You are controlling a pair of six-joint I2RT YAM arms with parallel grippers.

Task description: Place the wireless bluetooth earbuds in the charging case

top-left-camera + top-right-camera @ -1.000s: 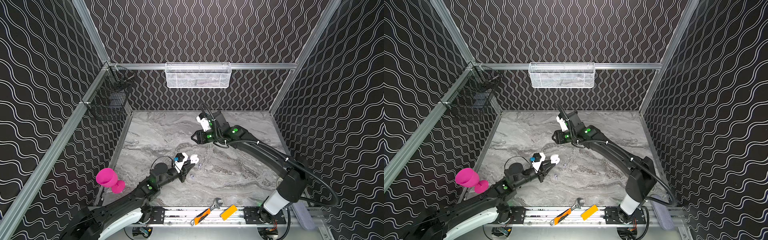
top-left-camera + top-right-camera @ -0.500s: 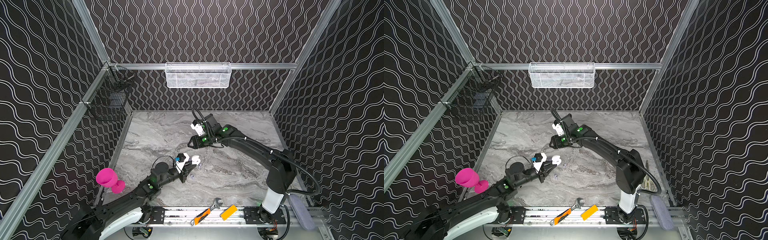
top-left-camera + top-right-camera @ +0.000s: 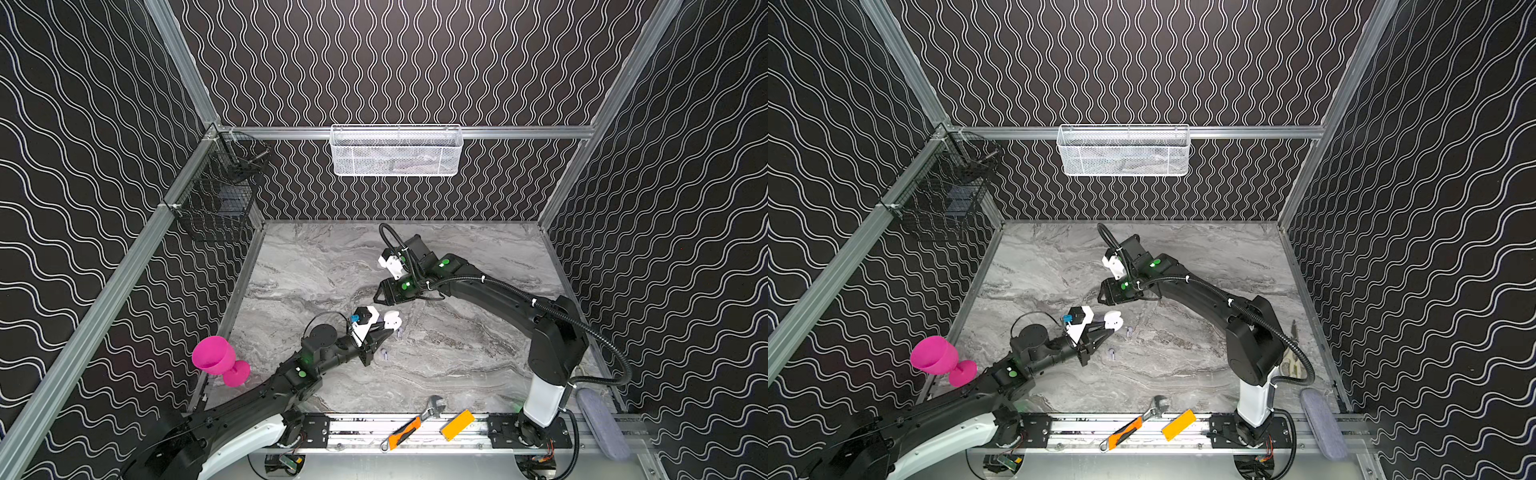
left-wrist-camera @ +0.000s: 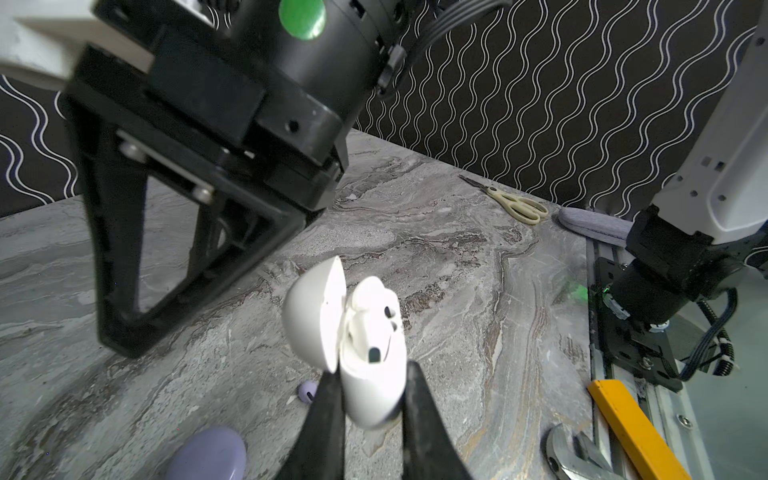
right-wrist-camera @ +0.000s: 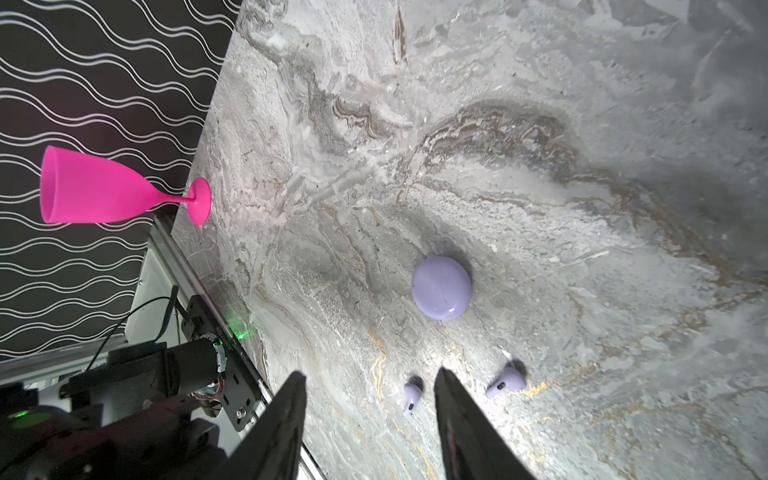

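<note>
At the front rail an orange-handled wrench and a yellow block lay close together, and a pink goblet stood at the left edge of the marble tabletop. Just beyond, the left gripper was clamped on the body of the white charging case, whose lid was swung open. White earbuds seemed to sit in its wells, though glare washed out the detail. A closed lavender case lay flat on the marble near that gripper. One lavender earbud and a second lavender earbud lay loose on the marble near the white case, apart from each other and from the lavender case. Farther back, the right gripper hung over the marble with its jaws partly apart and nothing between them. In its wrist view the first earbud showed in the gap between the fingers, down on the tabletop. Scissors lay near the right wall. On the back wall hung a white mesh basket, with a black wire basket in the left corner.
</note>
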